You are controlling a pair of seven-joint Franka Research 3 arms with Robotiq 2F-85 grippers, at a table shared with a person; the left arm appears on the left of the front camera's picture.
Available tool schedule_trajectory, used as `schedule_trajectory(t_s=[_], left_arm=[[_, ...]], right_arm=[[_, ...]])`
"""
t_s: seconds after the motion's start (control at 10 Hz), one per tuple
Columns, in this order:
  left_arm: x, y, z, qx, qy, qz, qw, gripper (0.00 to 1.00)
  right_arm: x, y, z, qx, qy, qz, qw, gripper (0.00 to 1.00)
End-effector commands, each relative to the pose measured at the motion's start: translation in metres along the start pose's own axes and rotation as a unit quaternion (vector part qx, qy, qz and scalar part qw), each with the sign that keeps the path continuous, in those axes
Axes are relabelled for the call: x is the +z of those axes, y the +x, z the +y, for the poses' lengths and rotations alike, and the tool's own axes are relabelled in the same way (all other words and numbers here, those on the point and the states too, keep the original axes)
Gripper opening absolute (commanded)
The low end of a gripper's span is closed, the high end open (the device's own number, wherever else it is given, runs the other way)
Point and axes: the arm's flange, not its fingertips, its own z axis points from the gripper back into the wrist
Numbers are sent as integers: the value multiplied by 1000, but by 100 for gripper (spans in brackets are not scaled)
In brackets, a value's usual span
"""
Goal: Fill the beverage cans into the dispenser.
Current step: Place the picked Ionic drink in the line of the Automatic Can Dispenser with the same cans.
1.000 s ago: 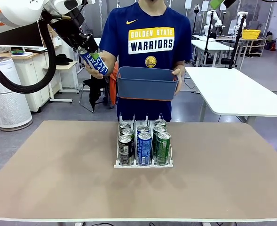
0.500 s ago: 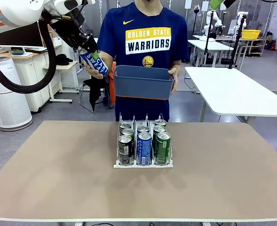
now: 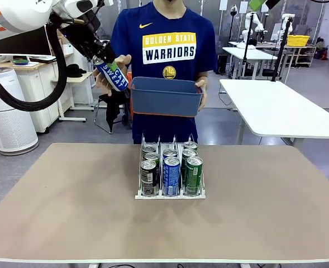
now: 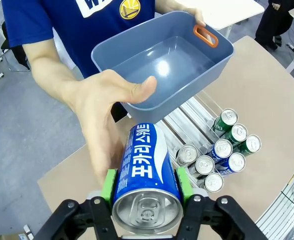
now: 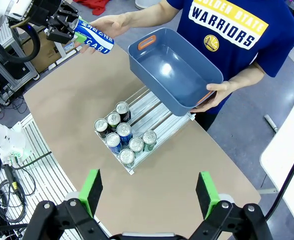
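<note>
Nearest to us on the brown table (image 3: 69, 212) sits the rack (image 3: 170, 194), a low clear frame with three lanes, and we count eight cans standing in it: three dark cans (image 3: 148, 177) in the lane on the left of the front view, two blue cans (image 3: 171, 175) in the middle lane and three green cans (image 3: 194, 174) in the lane on the right, all upright and packed toward our end. From above, our right gripper (image 5: 150, 192) hangs over the near part of the table with its green pads spread wide and nothing between them. Beyond the rack, at the far edge, a person in a blue shirt holds one blue bin (image 3: 165, 97) by its end with one hand (image 3: 201, 85); the bin looks empty in the wrist views (orange handle cutouts show at its ends). Farthest up and to the left, our left gripper (image 3: 105, 65) is pinching a ninth can, a blue-and-white can (image 3: 112, 74), tilted in the air just beside the bin's left end. The person's other hand (image 4: 104, 107) is open against the can's side, apparently touching it, while the green pads press on both sides of it.
</note>
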Motion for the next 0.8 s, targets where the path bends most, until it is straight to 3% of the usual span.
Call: schedule_trajectory(t_s=[0.0,0.7], left_arm=[[3,-1,3,-1,-3,-5,1000,0],[3,-1,3,-1,-3,-5,1000,0]], right_arm=[[-1,-1,0,0,0,0,1000,100],[-1,-1,0,0,0,0,1000,100]])
